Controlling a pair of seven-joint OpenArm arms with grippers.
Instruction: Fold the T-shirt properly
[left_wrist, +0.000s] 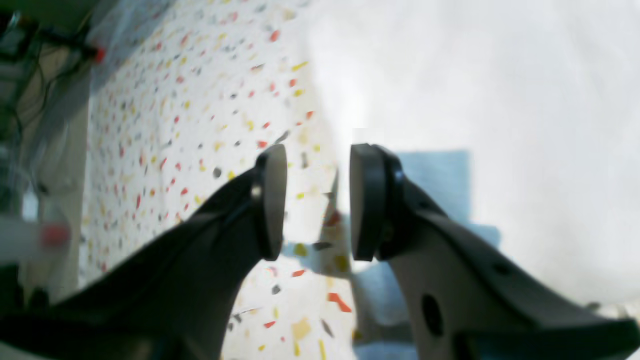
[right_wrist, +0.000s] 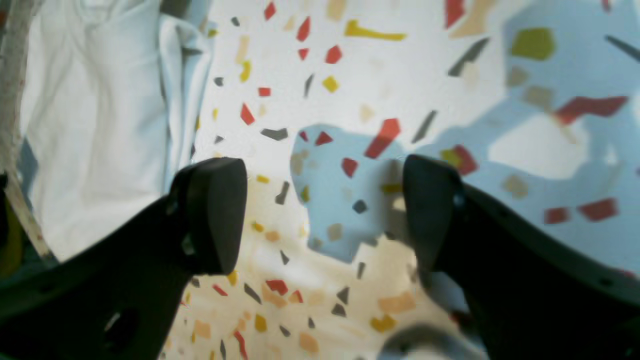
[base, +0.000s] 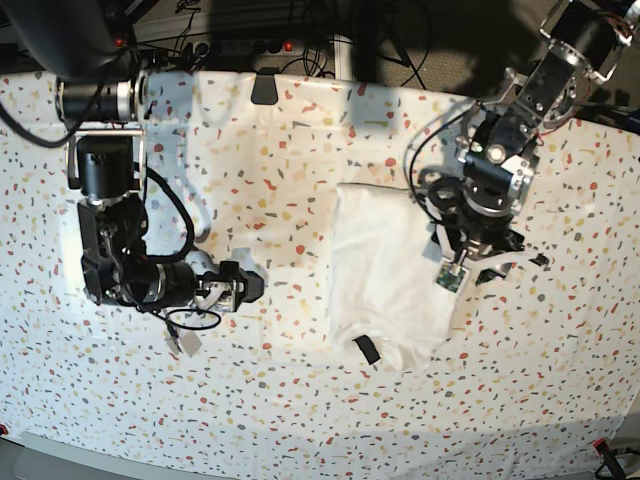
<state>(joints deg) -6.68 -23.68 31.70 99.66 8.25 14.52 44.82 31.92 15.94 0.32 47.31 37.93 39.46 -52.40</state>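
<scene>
At the left of the base view, the right tool (right_wrist: 325, 215) is low over the bare worktop (base: 285, 400), between that view's left edge and the middle. Its fingers are spread wide with nothing between them, and the right wrist view shows only speckled surface and shadow in the gap.

Next along, the T-shirt (base: 385, 265) lies around the middle of the worktop, a long, narrow white bundle running from the upper part towards the lower edge. A black label (base: 367, 349) shows near its lower end, so the collar probably lies there. Layers show along its side in the right wrist view, and no print is visible.

Farther right, the left tool (left_wrist: 318, 200) is by the bundle's right side. Its fingers stand apart, and it pinches nothing; the side of the cloth shows just beyond the gap.

The side folds look made, so the step in hand seems to be getting ready for the crosswise folds. The next move probably calls for both tools to come to one end of the bundle, grip all the layers at its corners and carry that end over evenly. Catching only the top layer could open the folds.
</scene>
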